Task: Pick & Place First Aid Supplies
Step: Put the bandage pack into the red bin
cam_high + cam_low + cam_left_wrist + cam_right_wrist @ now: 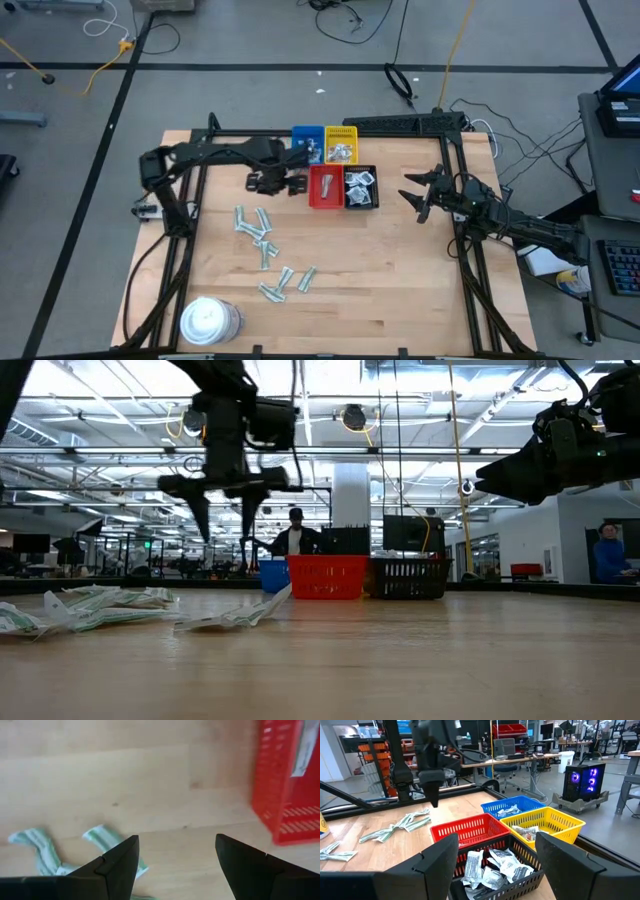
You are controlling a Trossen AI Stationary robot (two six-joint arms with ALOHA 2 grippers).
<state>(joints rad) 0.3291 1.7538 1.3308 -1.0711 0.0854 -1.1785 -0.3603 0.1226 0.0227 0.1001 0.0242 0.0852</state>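
Four small plastic mesh trays are clustered at the middle of the table's back edge: blue tray (306, 141) and yellow tray (341, 142) hold white packets, black tray (361, 187) is packed with white square packets (492, 867), red tray (325, 187) holds one strip. About nine pale green strip packets (256, 231) lie loose on the wooden table (400, 270). A round white tub (205, 320) sits near the table's edge. Left gripper (285, 181) is held beside the red tray, jaws apart, empty. Right gripper (420, 195) is held beside the black tray, jaws wide, empty.

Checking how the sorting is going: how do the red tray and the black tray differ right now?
The red tray looks nearly empty, with one narrow strip visible inside; the black tray is heaped with white square packets. The red tray lies closer to the left hand, the black tray closer to the right hand. Both are slotted baskets standing side by side.
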